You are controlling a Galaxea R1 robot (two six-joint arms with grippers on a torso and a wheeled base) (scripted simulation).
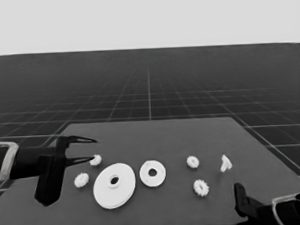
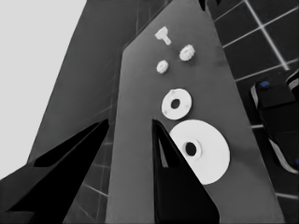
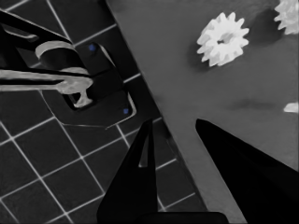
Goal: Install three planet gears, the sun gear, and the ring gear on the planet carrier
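Observation:
Four small toothed gears lie on the table, alike, so I cannot tell the sun gear from the planet gears: two at the left [image 1: 95, 160] [image 1: 82, 180] and two right of centre [image 1: 192, 162] [image 1: 201, 187]. The larger round part [image 1: 106, 192], the ring gear, lies left of centre. Just to its right is the smaller round part [image 1: 160, 174], the planet carrier. My left gripper [image 1: 94, 149] waits open over the table's left end, its lower fingertip close to one gear, nothing held. My right gripper [image 3: 174, 125] is open at the near right corner, short of a gear [image 3: 212, 44].
A thin white piece [image 1: 225, 163] lies at the right, beyond the two right gears. The right arm [image 1: 279, 212] shows only at the lower right corner. Dark machinery with blue lights [image 3: 93, 88] sits past the table's edge.

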